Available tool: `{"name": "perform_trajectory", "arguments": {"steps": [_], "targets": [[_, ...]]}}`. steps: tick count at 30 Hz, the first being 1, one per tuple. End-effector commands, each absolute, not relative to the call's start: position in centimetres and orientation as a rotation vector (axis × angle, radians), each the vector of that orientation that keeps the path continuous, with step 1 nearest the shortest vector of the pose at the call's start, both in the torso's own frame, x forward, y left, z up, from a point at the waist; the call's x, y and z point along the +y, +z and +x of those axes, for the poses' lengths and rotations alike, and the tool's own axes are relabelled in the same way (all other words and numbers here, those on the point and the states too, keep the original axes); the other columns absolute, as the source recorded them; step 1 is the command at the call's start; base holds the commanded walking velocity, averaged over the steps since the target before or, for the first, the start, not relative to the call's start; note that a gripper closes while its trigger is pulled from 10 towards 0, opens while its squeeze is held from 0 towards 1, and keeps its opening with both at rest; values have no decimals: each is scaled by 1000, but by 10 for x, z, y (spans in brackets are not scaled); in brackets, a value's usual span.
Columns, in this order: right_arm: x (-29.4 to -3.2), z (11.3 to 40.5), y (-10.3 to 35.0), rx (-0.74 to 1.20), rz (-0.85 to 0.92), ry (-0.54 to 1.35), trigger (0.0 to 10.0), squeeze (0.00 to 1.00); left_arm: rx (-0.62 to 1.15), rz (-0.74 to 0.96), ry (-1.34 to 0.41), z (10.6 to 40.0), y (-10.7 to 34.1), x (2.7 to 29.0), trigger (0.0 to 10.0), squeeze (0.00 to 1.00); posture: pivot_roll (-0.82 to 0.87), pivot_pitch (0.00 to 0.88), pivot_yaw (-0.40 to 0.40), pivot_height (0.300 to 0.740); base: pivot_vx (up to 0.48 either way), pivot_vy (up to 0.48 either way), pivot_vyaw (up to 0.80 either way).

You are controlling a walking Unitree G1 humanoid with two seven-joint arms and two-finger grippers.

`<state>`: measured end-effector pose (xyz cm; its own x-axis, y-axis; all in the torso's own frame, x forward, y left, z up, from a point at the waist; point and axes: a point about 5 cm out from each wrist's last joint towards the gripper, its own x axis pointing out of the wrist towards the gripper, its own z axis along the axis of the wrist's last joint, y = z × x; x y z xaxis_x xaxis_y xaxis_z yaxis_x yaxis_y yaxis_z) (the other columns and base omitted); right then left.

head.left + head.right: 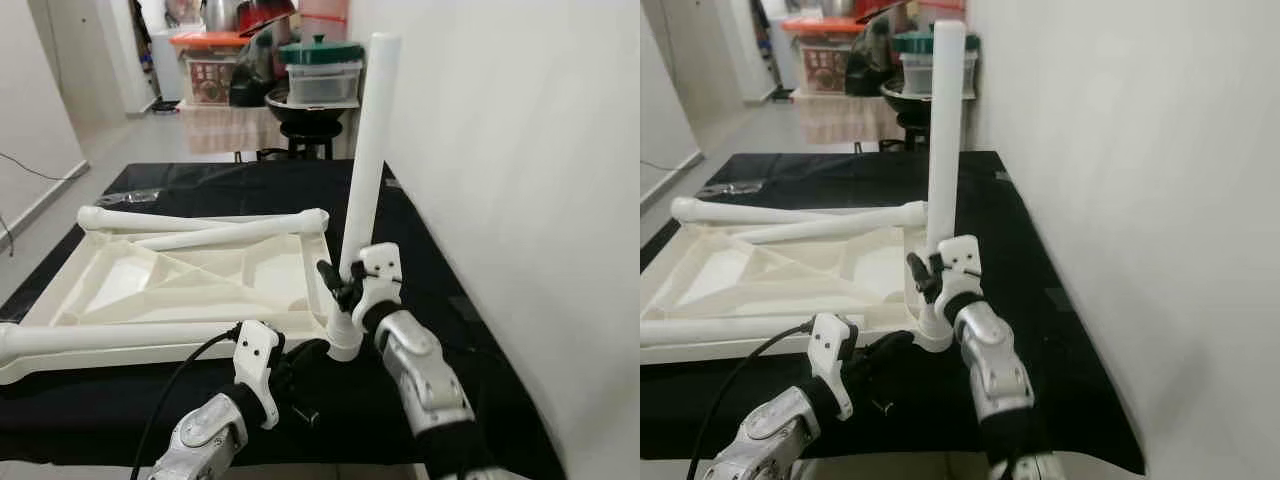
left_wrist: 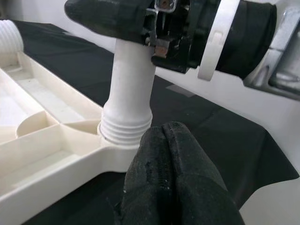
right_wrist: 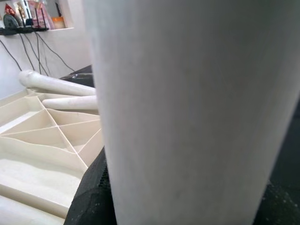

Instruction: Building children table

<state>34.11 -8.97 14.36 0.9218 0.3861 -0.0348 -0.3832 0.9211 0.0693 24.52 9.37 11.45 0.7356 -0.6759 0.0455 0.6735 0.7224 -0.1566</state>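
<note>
Tabletop: a cream plastic tabletop (image 1: pixel 180 280) lies upside down on a black cloth (image 1: pixel 440 290), its ribbed underside facing up; it sits toward the left and middle of the cloth.
Upright leg: a white tubular leg (image 1: pixel 368 150) stands upright in the near right corner socket of the tabletop, rising close to the white wall (image 1: pixel 520 200) on the right; its threaded collar meets the corner, as the left wrist view shows (image 2: pixel 126 131).
Loose legs: two more white legs lie across the far side of the tabletop, one along the far edge (image 1: pixel 150 220) and one angled just nearer (image 1: pixel 240 232); a fourth leg (image 1: pixel 120 340) lies along the near edge.
Right gripper: the right gripper (image 1: pixel 345 280) is at the lower part of the upright leg, its black fingers pinching the tube from both sides; the right wrist view shows the leg very close (image 3: pixel 187 117).
Left gripper: the left gripper (image 1: pixel 300 352) is low, just near of the leg's base at the tabletop corner; its two black fingers (image 2: pixel 168 173) are pressed together, holding nothing.
Background: beyond the cloth, at the far side, stacked plastic storage boxes (image 1: pixel 320 75) and a dark stool (image 1: pixel 310 135) stand on a pale floor.
</note>
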Motion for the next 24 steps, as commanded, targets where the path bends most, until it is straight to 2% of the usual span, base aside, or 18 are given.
{"name": "perform_trajectory", "arguments": {"steps": [1,2,3,8,9,11,12,18,23,24], "targets": [[-95,332,115,200,105,352,10000,0,14,-162,-735,245,116,96,10000,0,47,0,-31,740,0,0,0],[-95,332,115,200,105,352,10000,0,14,-162,-735,245,116,96,10000,0,47,0,-31,740,0,0,0],[-94,331,120,189,119,375,10000,1000,13,-162,-734,245,116,96,10000,0,51,0,-33,740,0,0,0],[-92,336,139,110,78,550,10000,1000,14,-165,-739,246,116,94,10000,0,52,0,-37,740,0,0,0],[-94,339,146,85,56,673,10000,106,14,-166,-741,247,116,93,10000,0,54,0,-38,740,0,0,0],[-95,341,150,72,49,727,10000,106,14,-167,-742,247,116,93,10000,0,55,0,-39,740,0,0,0],[-100,344,155,56,26,812,10000,0,14,-168,-742,248,116,92,10000,0,57,0,-42,740,0,0,0],[-114,351,172,41,-53,1039,10000,0,13,-168,-738,249,115,91,10000,0,69,0,-55,740,0,0,0],[-121,356,182,41,-52,1124,10000,0,12,-168,-736,250,115,91,10000,0,74,0,-59,740,0,0,0],[-127,361,187,53,-24,1155,5529,0,11,-168,-735,250,115,90,10000,0,78,0,-63,740,0,0,0]]}}
